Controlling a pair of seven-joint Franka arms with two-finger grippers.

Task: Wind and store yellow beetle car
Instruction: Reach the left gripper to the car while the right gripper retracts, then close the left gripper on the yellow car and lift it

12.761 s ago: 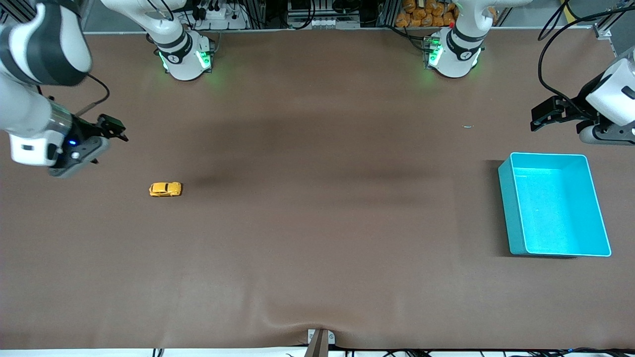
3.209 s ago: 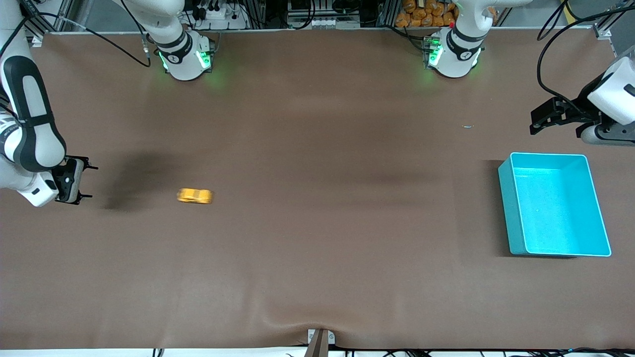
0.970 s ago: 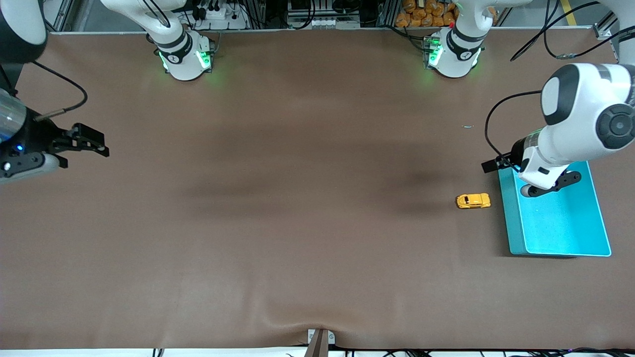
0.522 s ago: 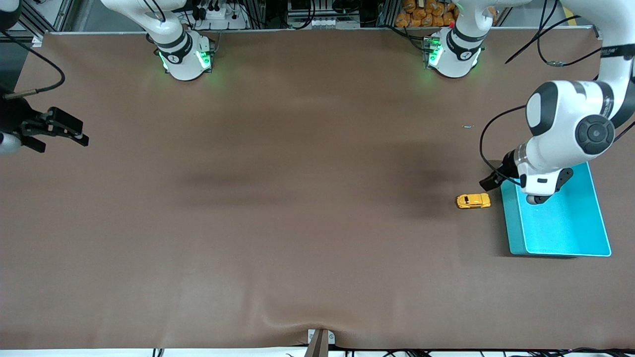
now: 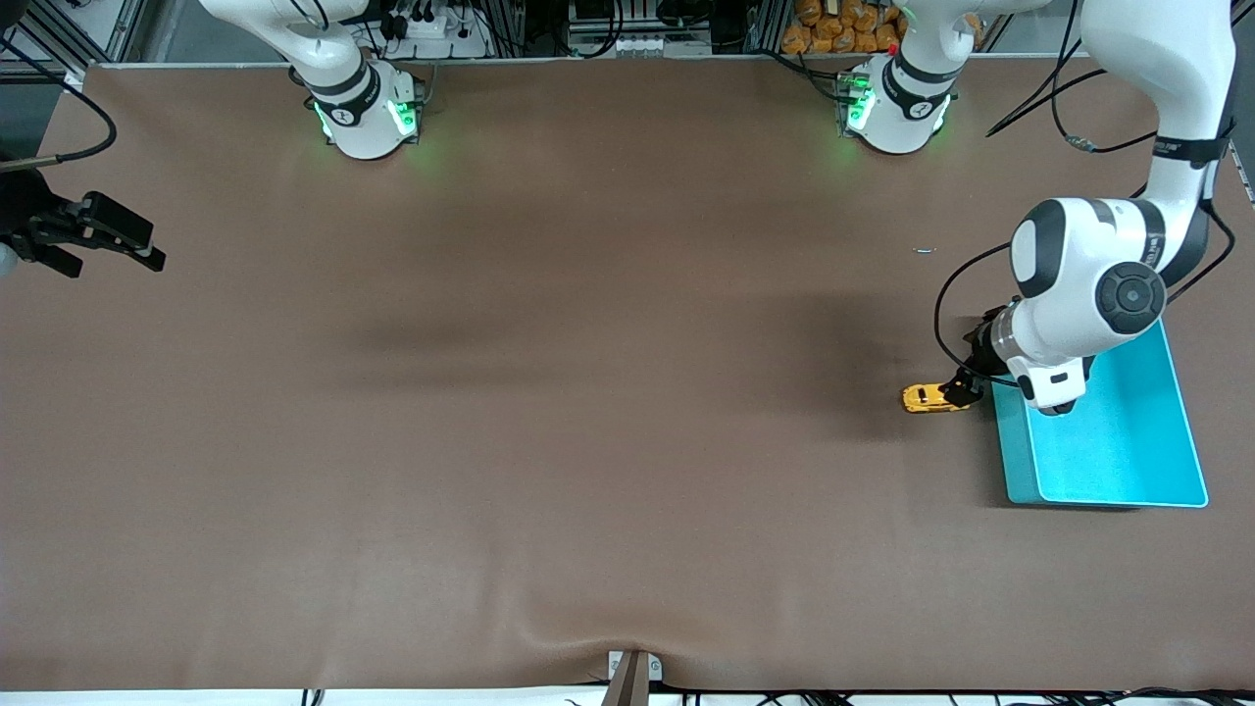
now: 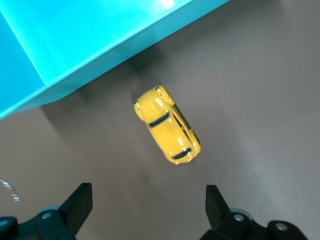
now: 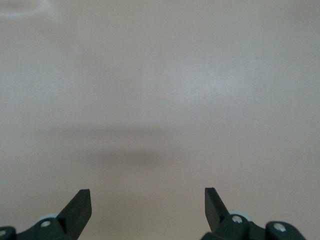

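- The car (image 5: 929, 398) is sitting on the table just beside the teal bin (image 5: 1108, 461), at the bin's nine o'clock.
- It is looking light, hard and glossy, likely slippery; gripping across its flat sides seems safest.
- The left gripper (image 5: 959, 390), jaws spread and empty, is hanging over the car.
- The right gripper (image 5: 98, 235) is waiting at the right arm's end, jaws apart, empty.

Under me is a brown table (image 5: 588, 441), its covering rucked into a soft wrinkle at the edge nearest the front camera. On it toward my left arm's end sit the yellow beetle car (image 5: 927, 398) and, just beside it, the teal bin (image 5: 1157, 485). Farther from the camera lies a tiny pale scrap (image 5: 925, 250), perhaps a bit of wire.
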